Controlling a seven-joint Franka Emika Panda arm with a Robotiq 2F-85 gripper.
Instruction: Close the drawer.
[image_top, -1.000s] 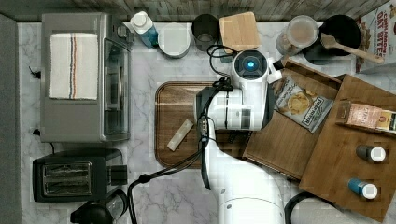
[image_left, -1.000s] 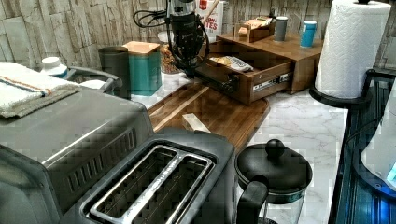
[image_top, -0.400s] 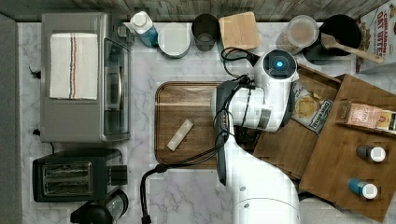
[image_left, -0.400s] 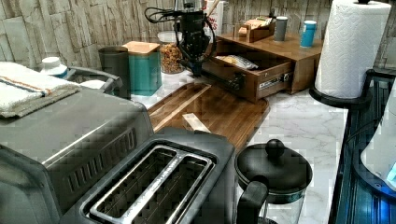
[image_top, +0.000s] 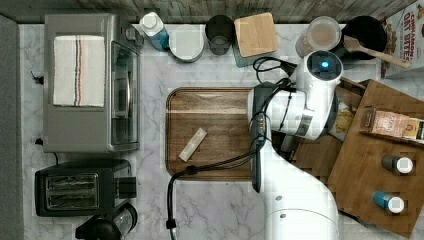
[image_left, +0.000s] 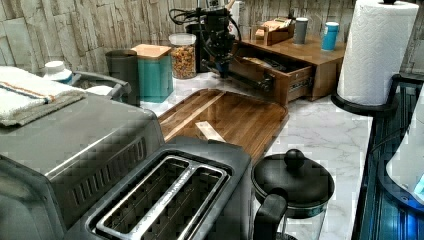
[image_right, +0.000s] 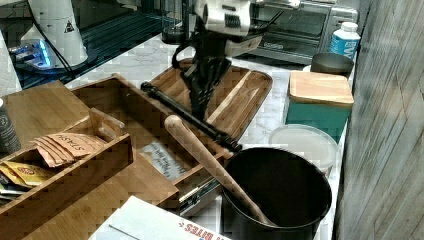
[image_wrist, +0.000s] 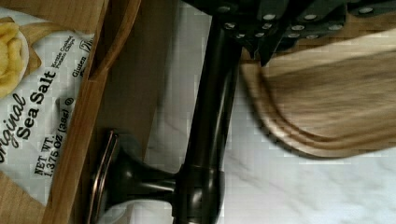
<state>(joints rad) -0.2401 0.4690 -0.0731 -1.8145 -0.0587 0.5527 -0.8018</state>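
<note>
Bamboo-brown, the drawer (image_top: 320, 157) in the top view juts out of its cabinet (image_top: 380, 165) toward the wooden tray (image_top: 210, 132), my arm covering much of it. In the right view my gripper (image_right: 201, 107) hangs just tray-side of the dark handle bar (image_right: 187, 116), placed, I judge, to push it cabinetward. In the wrist view the bar's long axis runs along the drawer's front, a chip bag (image_wrist: 28, 93) inside; my fingers are all but shut.

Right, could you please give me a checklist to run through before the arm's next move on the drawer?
1. Drawer shut: not ok, it stands partly out.
2. Gripper at the bar handle: ok, right beside it; contact cannot tell.
3. Chip bag lying inside the drawer: ok.
4. Wooden tray apart from the handle: ok, marble shows between.
5. Space behind the drawer free: cannot tell.
</note>
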